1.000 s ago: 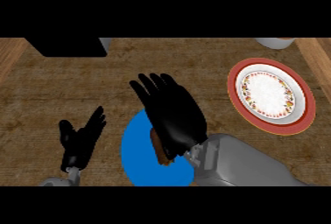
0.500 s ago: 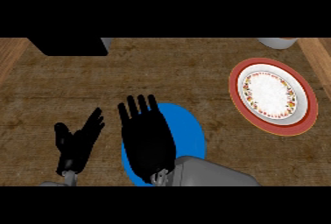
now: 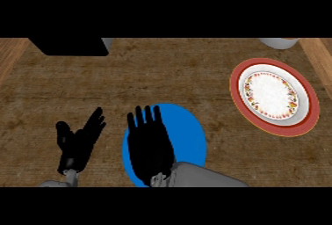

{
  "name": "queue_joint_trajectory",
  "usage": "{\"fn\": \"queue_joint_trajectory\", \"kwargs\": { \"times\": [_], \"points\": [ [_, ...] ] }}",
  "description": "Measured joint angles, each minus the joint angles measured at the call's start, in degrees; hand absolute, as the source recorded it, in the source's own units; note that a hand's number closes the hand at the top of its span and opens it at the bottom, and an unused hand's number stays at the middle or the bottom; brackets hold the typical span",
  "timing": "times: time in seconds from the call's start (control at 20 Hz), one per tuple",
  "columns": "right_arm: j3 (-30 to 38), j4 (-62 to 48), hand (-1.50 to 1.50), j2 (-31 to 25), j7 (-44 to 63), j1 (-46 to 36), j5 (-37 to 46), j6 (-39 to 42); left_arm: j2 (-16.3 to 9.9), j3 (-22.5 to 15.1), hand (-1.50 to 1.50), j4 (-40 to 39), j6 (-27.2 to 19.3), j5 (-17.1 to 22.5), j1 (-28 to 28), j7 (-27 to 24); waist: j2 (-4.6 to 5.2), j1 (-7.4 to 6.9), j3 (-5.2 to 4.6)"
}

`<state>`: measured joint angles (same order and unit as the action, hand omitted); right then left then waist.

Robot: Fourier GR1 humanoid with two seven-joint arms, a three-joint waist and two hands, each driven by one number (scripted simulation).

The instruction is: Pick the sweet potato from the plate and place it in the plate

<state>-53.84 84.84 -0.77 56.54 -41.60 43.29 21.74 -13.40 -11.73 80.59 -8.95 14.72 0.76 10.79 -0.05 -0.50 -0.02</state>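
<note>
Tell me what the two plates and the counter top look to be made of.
Blue plate: one flat, matte colour with no pattern, perhaps plastic or glazed ceramic; the look leaves it open.
Red-rimmed plate: white centre ringed by a small painted pattern, which suggests glazed ceramic.
Counter: brown with a fine mottled grain and paler plank-like strips at both sides, probably wood or a wood-look surface.

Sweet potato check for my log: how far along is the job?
Nothing looks done: the red-rimmed plate holds nothing. In hand: the right hand lies open, fingers straight, over the blue plate; no sweet potato shows, perhaps hidden beneath. The left hand rests open beside it. Left: grasping, carrying and placing.
</note>
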Motion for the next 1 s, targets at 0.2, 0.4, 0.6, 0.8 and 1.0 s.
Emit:
{"fn": "queue_joint_trajectory", "kwargs": {
  "times": [0.2, 0.4, 0.6, 0.8, 1.0],
  "points": [
    [-2.5, -3.1, -1.50, 0.2, 0.7, 0.8, -1.2, -2.2, 0.7, 0.5, 0.00, -0.8, 0.9, -0.3, -0.3, -0.7, 0.03, -0.17, 0.00],
    [-5.1, -5.8, -1.50, 0.3, 1.2, 0.1, -2.1, -5.0, 1.0, 0.4, 0.00, 0.6, 1.0, -1.2, -1.2, -0.1, 0.04, -0.39, 0.01],
    [-5.6, -6.7, -1.50, 0.2, 1.2, 0.8, 0.4, -5.0, 1.8, 0.8, 0.00, 0.8, 0.9, -1.7, -1.3, 0.1, -0.01, -0.10, 0.03],
    [-5.8, -10.2, -1.50, 0.2, 1.3, -0.7, 1.3, -5.4, 2.0, 1.1, 0.00, 1.2, 1.1, -2.1, -1.2, 0.2, 0.03, -0.25, 0.02],
    [-5.1, -11.8, -1.50, 0.3, 0.6, -0.2, 2.7, -5.4, 2.7, 1.5, 0.00, 0.1, 1.4, -2.7, -1.0, -0.1, 0.05, -0.07, 0.02]
  ]
}}
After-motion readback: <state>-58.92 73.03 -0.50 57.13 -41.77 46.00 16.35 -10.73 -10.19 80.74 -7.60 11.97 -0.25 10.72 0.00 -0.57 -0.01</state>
